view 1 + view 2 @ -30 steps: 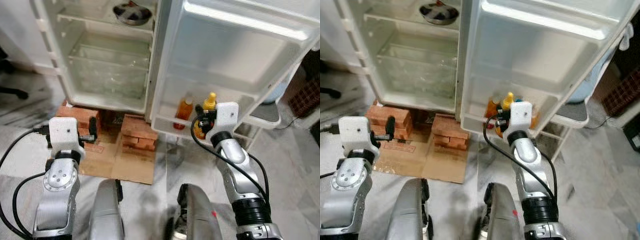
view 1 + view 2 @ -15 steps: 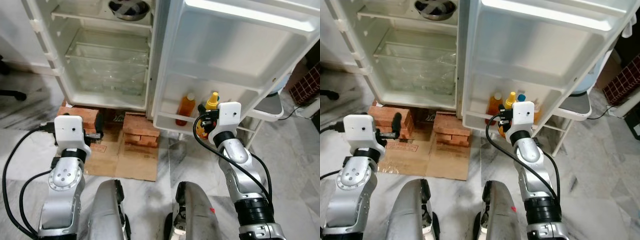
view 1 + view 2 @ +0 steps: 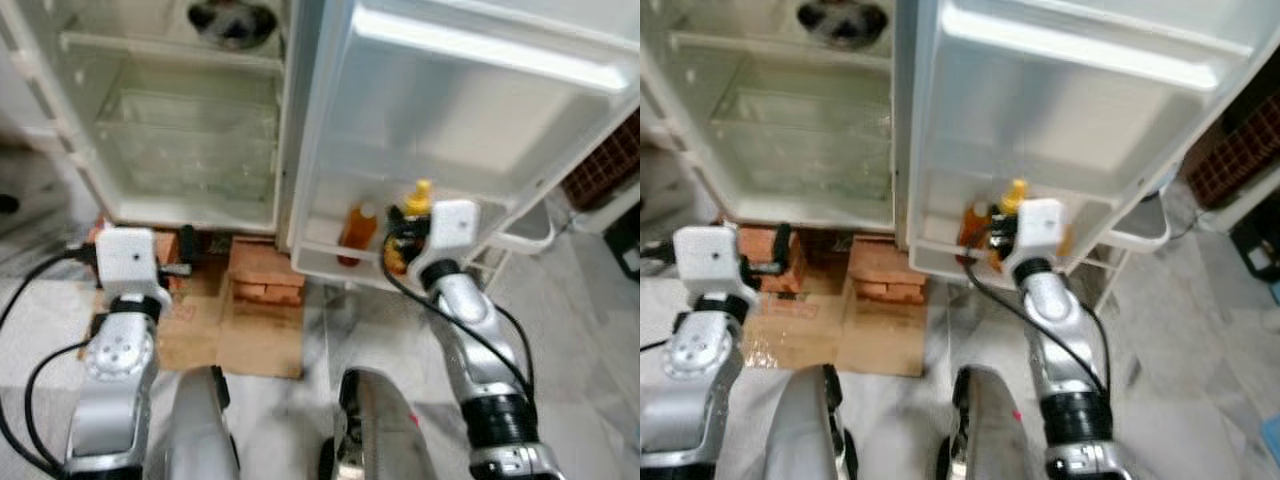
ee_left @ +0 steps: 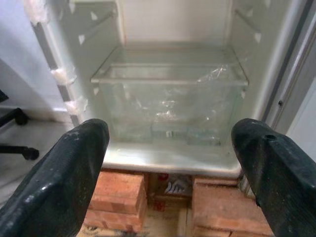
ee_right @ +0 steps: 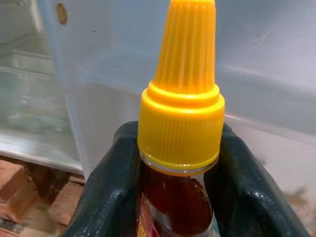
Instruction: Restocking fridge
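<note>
— Yellow ribbed cap, dark sauce under clear plastic: what have you got there?

— My right pincer is clamped on the neck of a sauce bottle, one black finger on each side just below the cap. I hold it at the lowest door shelf of the open fridge, just beside an orange bottle that stands in it.

— How do you set it down well?

— I judge it should stay upright, clear the shelf's front rail, then sink until the base rests before I let go. The plastic looks smooth and could slip, and the bottle looks tall and narrow, so it may tip.

— And your other arm?

— My left pincer is spread wide and holds nothing, facing the clear crisper drawer and the bricks under the fridge.
</note>
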